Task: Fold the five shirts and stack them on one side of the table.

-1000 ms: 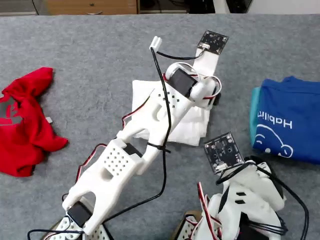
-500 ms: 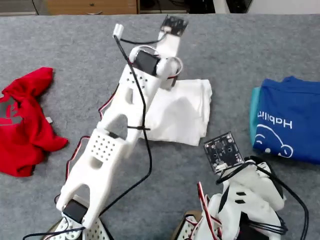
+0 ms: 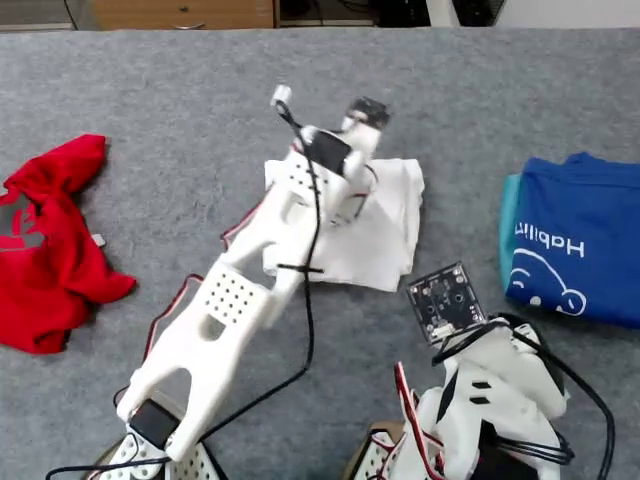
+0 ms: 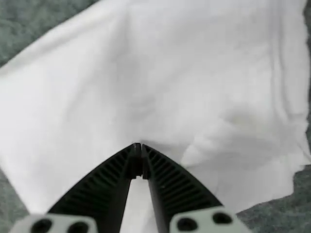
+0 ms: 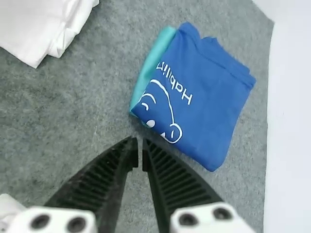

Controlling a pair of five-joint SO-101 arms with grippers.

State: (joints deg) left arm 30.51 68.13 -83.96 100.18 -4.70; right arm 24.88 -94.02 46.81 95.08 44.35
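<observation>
A folded white shirt (image 3: 385,225) lies at the middle of the grey table. The left arm (image 3: 300,190) stretches over its far left part. In the left wrist view my left gripper (image 4: 141,162) is shut, tips close above the white shirt (image 4: 194,73), with no cloth visibly pinched. A folded blue shirt (image 3: 575,240) rests on a teal one (image 3: 510,215) at the right edge. My right gripper (image 5: 138,145) is shut above bare table, just short of the blue shirt (image 5: 199,107). A crumpled red shirt (image 3: 45,240) lies at the left.
The right arm (image 3: 490,390) sits folded back at the near right, its base at the table's front edge. Grey felt (image 3: 180,110) covers the table. A wooden cabinet (image 3: 180,12) stands beyond the far edge.
The left arm swung from the white shirt's right side to its far left corner, then came back a little over the shirt. The right arm stayed still.
</observation>
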